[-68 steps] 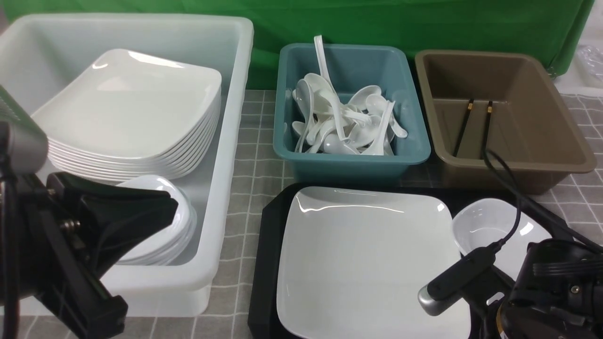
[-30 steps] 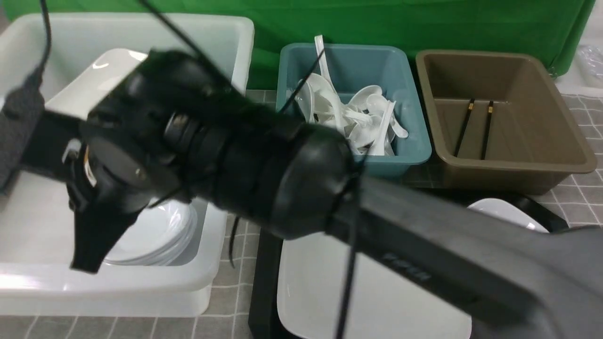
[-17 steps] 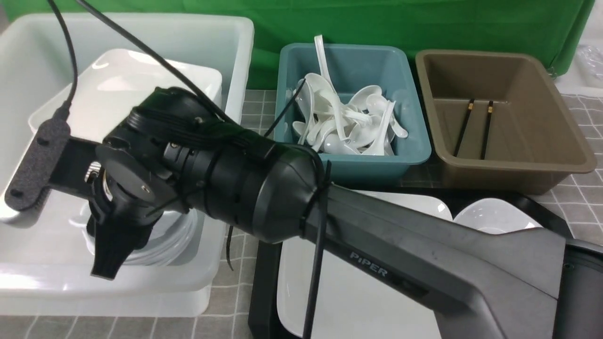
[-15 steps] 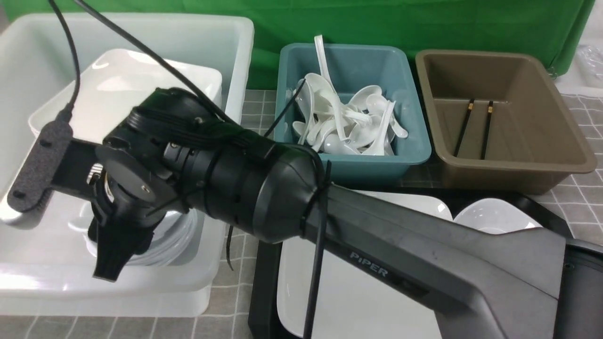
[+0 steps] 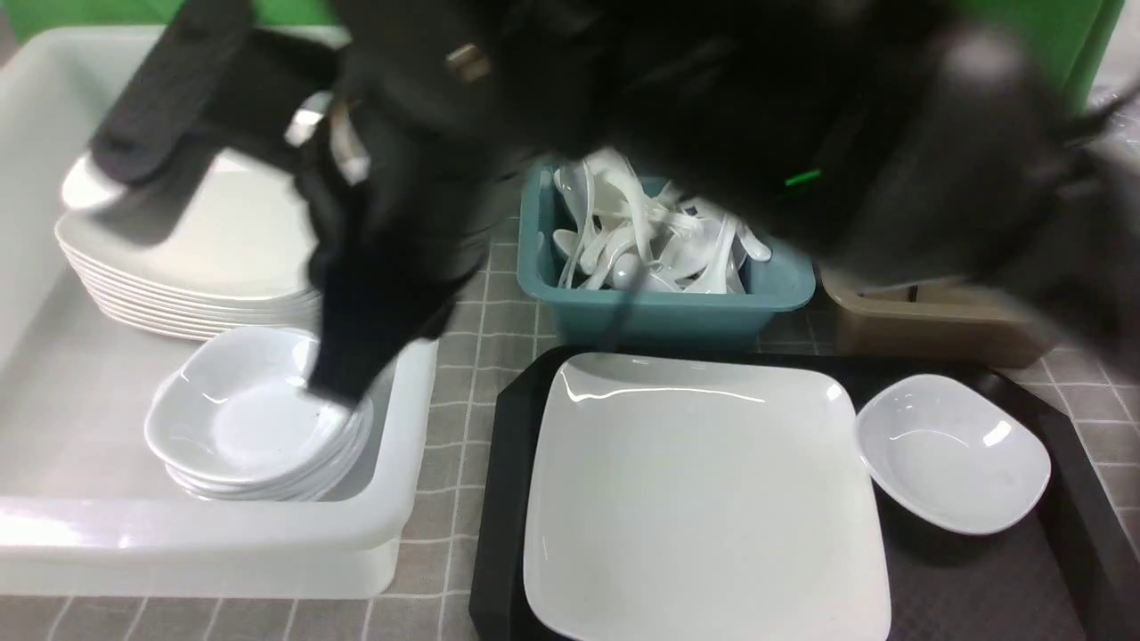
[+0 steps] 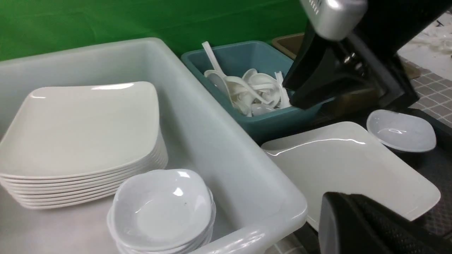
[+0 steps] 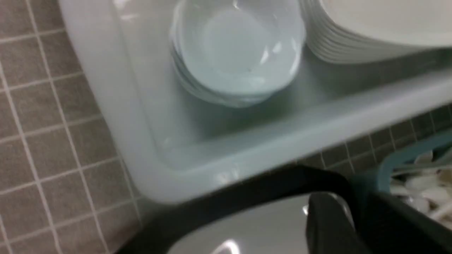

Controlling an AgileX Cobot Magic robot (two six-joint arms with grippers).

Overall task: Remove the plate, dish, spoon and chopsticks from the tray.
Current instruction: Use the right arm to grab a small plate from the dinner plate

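The plate (image 5: 704,499) lies on the black tray (image 5: 499,499), with a small white dish (image 5: 953,454) to its right. My right arm is a blur across the top of the front view. My right gripper (image 5: 343,374) hangs partly open and empty over the white tub's near right corner, and also shows in the left wrist view (image 6: 295,100). My left gripper (image 6: 328,201) is shut and empty, raised outside the front view. No spoon or chopsticks show on the tray. The arm hides the brown tub's inside.
The white tub (image 5: 392,463) on the left holds a stack of large plates (image 5: 196,240) and a stack of small dishes (image 5: 249,418). A teal tub (image 5: 659,312) of white spoons and a brown tub (image 5: 935,320) stand behind the tray.
My right arm has risen and swung right, from low over the small-dish stack to high across the view. The plate and dish on the tray have not moved.
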